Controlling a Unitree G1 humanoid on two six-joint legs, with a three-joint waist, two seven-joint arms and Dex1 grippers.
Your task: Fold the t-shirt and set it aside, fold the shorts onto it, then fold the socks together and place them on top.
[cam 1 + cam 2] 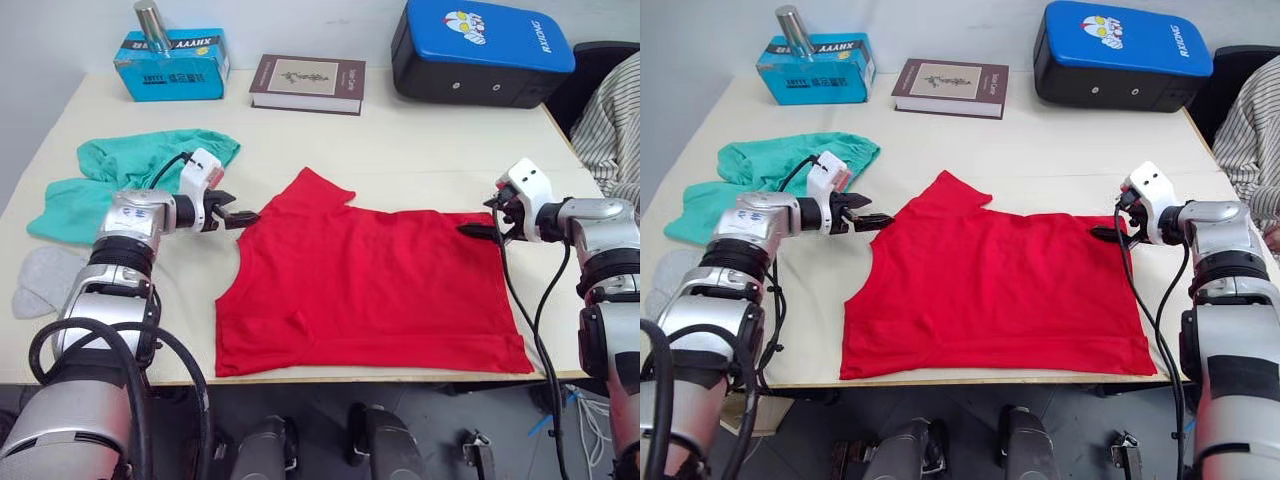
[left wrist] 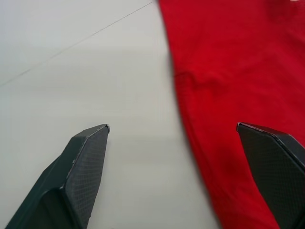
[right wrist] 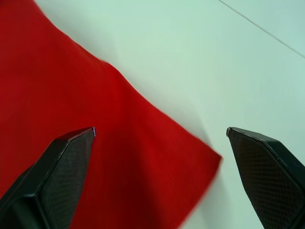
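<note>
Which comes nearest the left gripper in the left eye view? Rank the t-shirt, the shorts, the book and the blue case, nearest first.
From the left gripper:
1. t-shirt: its edge lies right at the fingertips, mid-table.
2. shorts: just behind the arm, on the robot's left.
3. book: at the table's far edge, centre.
4. blue case: far right corner.

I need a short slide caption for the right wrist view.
Open right end effector straddling a corner of the bright red cloth t-shirt on the pale table.

An indoor test or lab room. A plain table [image 1: 420, 150] against a bare wall carries a book [image 1: 308, 84], tissue box [image 1: 172, 64] and blue case [image 1: 480, 52] along its far edge.
</note>
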